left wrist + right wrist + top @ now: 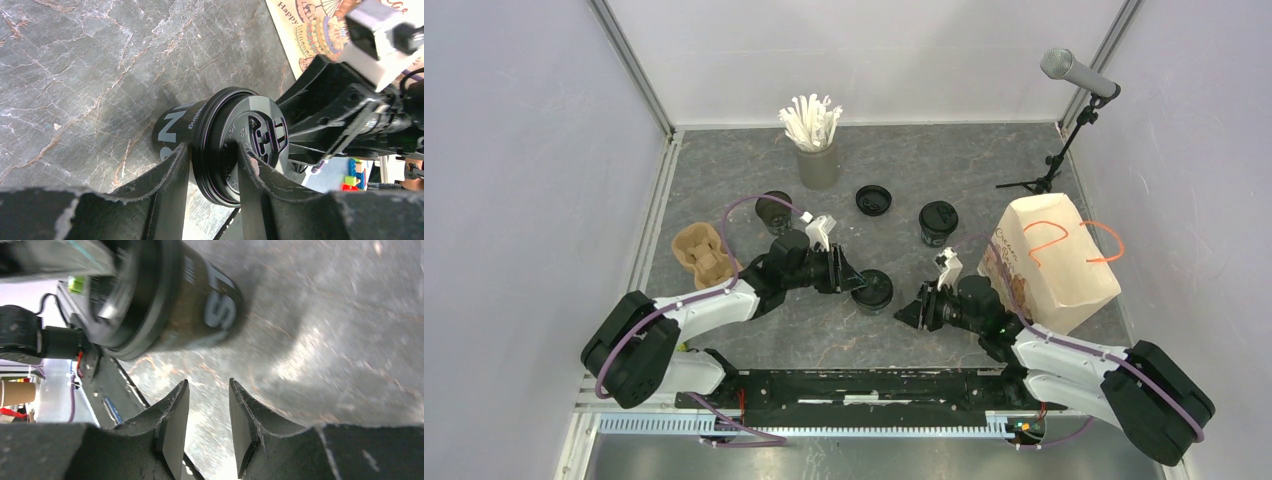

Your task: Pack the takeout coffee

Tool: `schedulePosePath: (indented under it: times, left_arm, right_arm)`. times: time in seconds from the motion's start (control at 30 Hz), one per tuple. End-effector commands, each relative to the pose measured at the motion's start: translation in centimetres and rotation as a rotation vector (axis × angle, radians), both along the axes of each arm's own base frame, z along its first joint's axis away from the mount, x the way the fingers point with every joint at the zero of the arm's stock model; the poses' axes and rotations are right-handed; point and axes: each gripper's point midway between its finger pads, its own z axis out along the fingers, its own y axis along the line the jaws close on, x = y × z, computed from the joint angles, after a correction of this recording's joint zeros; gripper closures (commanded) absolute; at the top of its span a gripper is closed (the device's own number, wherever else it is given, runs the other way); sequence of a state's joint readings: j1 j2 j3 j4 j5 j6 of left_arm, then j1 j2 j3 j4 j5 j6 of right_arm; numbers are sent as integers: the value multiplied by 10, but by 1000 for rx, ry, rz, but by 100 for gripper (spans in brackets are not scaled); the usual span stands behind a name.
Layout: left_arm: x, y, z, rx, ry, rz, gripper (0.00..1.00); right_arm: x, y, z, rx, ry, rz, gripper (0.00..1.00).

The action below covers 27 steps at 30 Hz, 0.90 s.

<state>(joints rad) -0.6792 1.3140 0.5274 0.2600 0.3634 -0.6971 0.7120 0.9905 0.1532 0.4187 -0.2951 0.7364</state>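
Black lidded cup stands upright near the middle of the tabletop, its lid rim pinched between the left hand fingers. Right hand is near the cup, jaws narrowly parted, holding nothing.

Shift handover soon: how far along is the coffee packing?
Done: two cups lidded; one lidded cup stands near the bag. In hand: left claw grips the held cup at its lid rim; right claw open nearby. Left: third cup looks unlidded, loose lid apart, carrier holds no cup.
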Motion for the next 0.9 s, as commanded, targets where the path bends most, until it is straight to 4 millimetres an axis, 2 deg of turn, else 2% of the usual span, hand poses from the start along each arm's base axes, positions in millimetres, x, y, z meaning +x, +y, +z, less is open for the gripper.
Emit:
schedulePosePath:
  times: [0.0,0.1,0.33,0.5,0.67,0.87]
  left_arm:
    - [-29,34,-69,248,135,1,55]
    - [-29,34,-71,249,139,2,55]
    - [-29,34,-70,245,143,23,56]
    - [-30,33,-69,244,143,24,56]
    - [-31,32,-70,247,144,18,57]
    - [-32,32,-70,249,143,18,57]
  right_arm:
    - [2,-9,-14,5,30,-62,59]
    - [1,-8,-11,-8,4,-35,59]
    - [15,-7,34,8,-113,-45,52]
    - [10,5,58,121,-112,-13,47]
    - [13,13,66,176,-81,-20,33]
    - [16,20,72,231,-60,-21,30]
